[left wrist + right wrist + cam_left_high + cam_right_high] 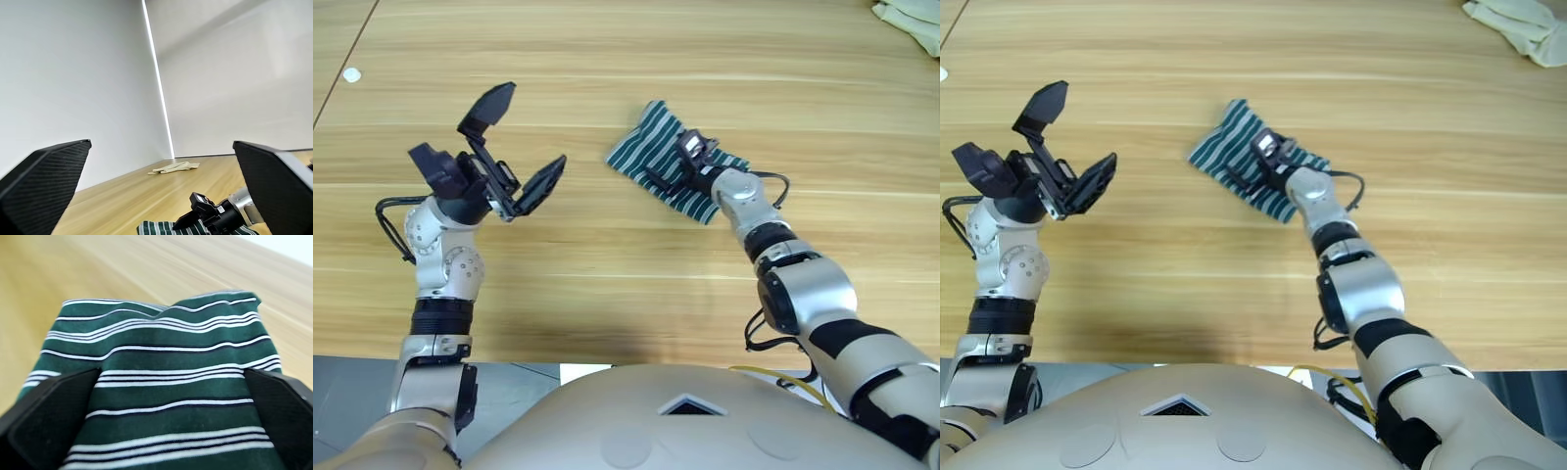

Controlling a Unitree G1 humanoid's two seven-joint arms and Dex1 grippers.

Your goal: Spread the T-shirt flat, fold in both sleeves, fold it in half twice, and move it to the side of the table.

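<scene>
On the table [607, 59], right end effector [674, 162] spread wide over folded T-shirt [641, 139]; left end effector [530, 131] raised, wide

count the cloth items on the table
2: the folded shirt mid-table, under the right claw, and a pale cloth at the far right. More could lie outside the views.

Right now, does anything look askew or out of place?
Nothing damaged. The folded T-shirt lies at a slant on the table under the open right gripper; a crumpled pale cloth sits at the far right edge.
</scene>
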